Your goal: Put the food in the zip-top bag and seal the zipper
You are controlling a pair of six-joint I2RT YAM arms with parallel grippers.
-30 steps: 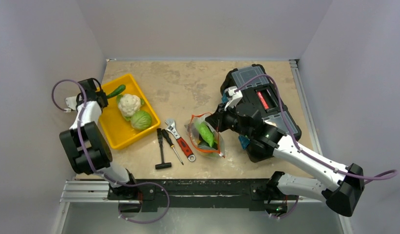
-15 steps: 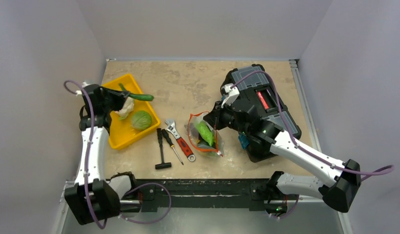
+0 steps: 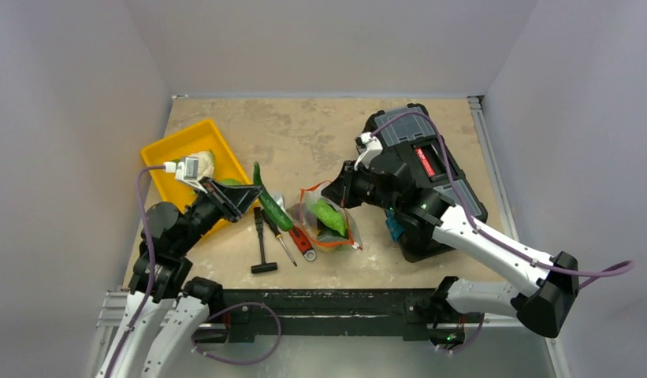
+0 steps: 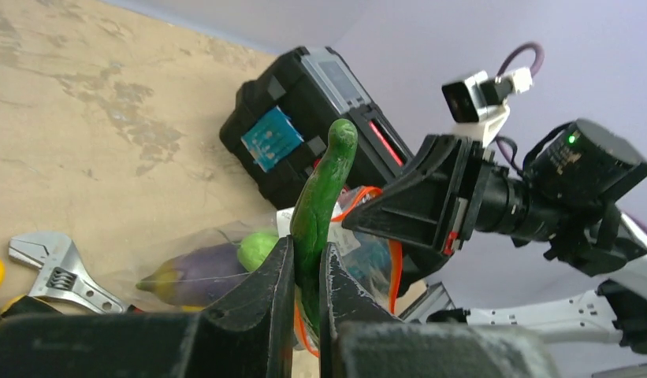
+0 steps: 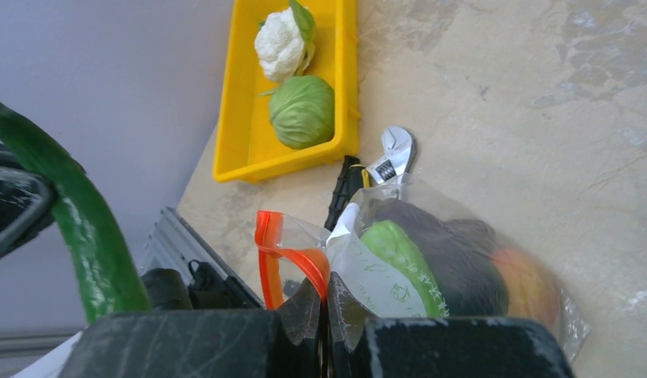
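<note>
A long green piece of food (image 3: 271, 206) is pinched in my left gripper (image 3: 245, 195), which is shut on it and holds it just left of the zip-top bag (image 3: 329, 222). In the left wrist view the green piece (image 4: 324, 185) stands up between the fingers (image 4: 277, 276). The clear bag (image 5: 462, 272) lies on the table and holds a dark eggplant (image 4: 190, 274), a green piece (image 5: 399, 256) and an orange ball (image 5: 533, 287). My right gripper (image 5: 325, 287) is shut on the red-orange zipper (image 5: 292, 256), lifting the bag's mouth.
A yellow tray (image 3: 166, 150) at the left holds a white cauliflower (image 5: 279, 43) and a cabbage (image 5: 303, 110). A wrench (image 3: 300, 236), a screwdriver and a black hammer lie between tray and bag. A black toolbox (image 3: 430, 169) sits at the right under my right arm.
My left arm has swung from the tray rightward and nearer, carrying the long green piece to beside the bag. My right gripper keeps its hold on the zipper edge, slightly shifted.
</note>
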